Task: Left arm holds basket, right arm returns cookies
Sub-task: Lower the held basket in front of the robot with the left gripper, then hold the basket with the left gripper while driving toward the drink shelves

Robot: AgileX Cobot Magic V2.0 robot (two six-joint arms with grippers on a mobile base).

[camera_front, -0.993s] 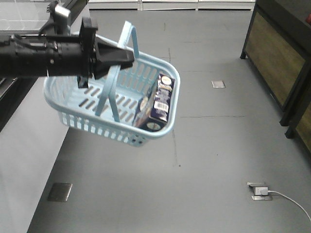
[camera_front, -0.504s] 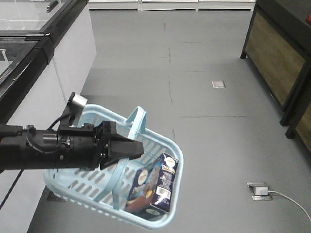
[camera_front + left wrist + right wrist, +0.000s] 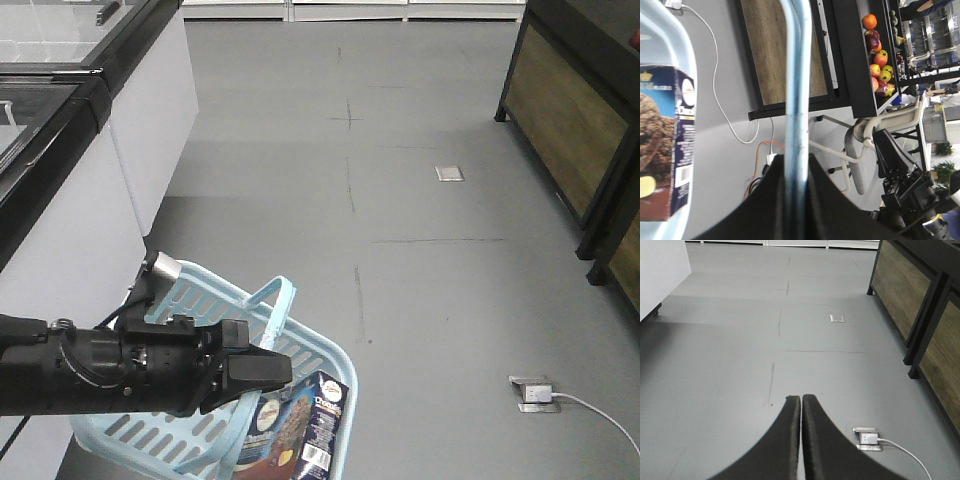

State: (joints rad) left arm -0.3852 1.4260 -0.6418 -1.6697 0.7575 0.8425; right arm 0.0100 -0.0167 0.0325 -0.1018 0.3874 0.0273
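The pale blue basket (image 3: 300, 352) hangs at the lower left of the front view, partly cut off by the bottom edge. My left gripper (image 3: 278, 370) is shut on its flat loop handle (image 3: 796, 90), which runs straight up between the two black fingers in the left wrist view. The navy cookies carton (image 3: 305, 430) leans inside the basket against its right wall, and shows again as the cookies (image 3: 665, 145) at the left of the wrist view. My right gripper (image 3: 801, 399) is shut and holds nothing, pointing at bare grey floor. The right arm does not show in the front view.
A white freezer cabinet (image 3: 90, 170) with a black rim lines the left. Dark wooden shelving (image 3: 580, 120) stands at the right. A floor socket with a white cable (image 3: 535, 392) lies at the lower right. Fruit shelves (image 3: 877, 55) appear in the left wrist view.
My left arm has carried the basket down from the upper left to the bottom left of the front view. The cookies stayed inside it.
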